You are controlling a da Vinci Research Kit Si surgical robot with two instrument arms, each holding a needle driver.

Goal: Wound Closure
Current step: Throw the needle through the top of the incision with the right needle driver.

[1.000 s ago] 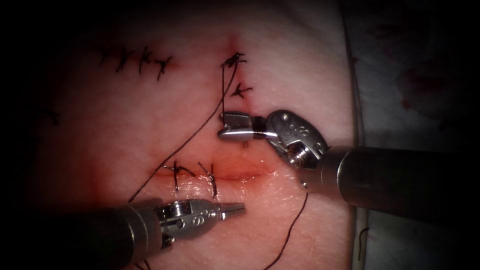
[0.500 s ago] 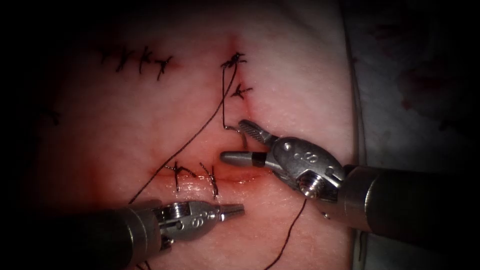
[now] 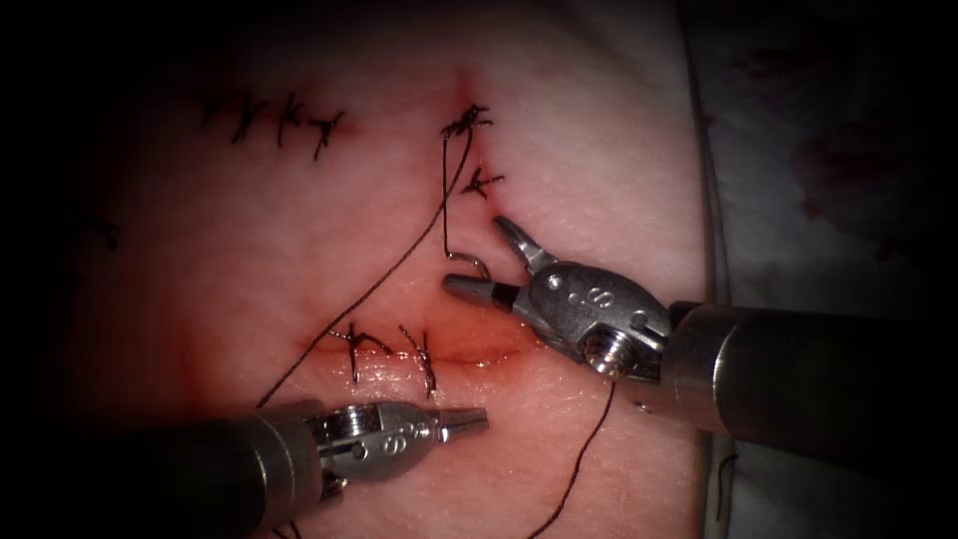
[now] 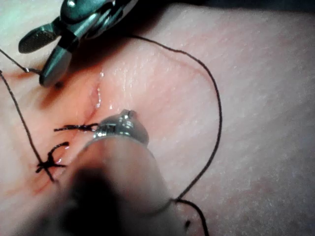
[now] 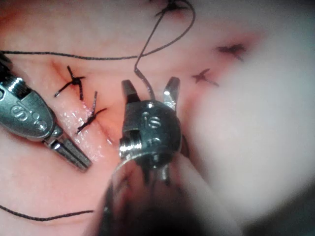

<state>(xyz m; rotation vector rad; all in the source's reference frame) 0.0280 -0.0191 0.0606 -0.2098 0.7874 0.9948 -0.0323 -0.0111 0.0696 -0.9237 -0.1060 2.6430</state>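
Right pincer (image 3: 481, 262) gapes empty around the needle (image 3: 469, 262), which stands in the tissue (image 3: 599, 180) above the cut (image 3: 469, 351); left pincer (image 3: 477, 417) waits clenched, empty. Regrasping needs clean closure.

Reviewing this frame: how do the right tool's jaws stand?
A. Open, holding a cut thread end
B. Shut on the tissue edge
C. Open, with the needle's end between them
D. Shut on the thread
C: the right tool has its jaws spread apart, and the needle, curving up out of the tissue with thread on its end, sits between them ungripped; the left tool is shut on nothing.
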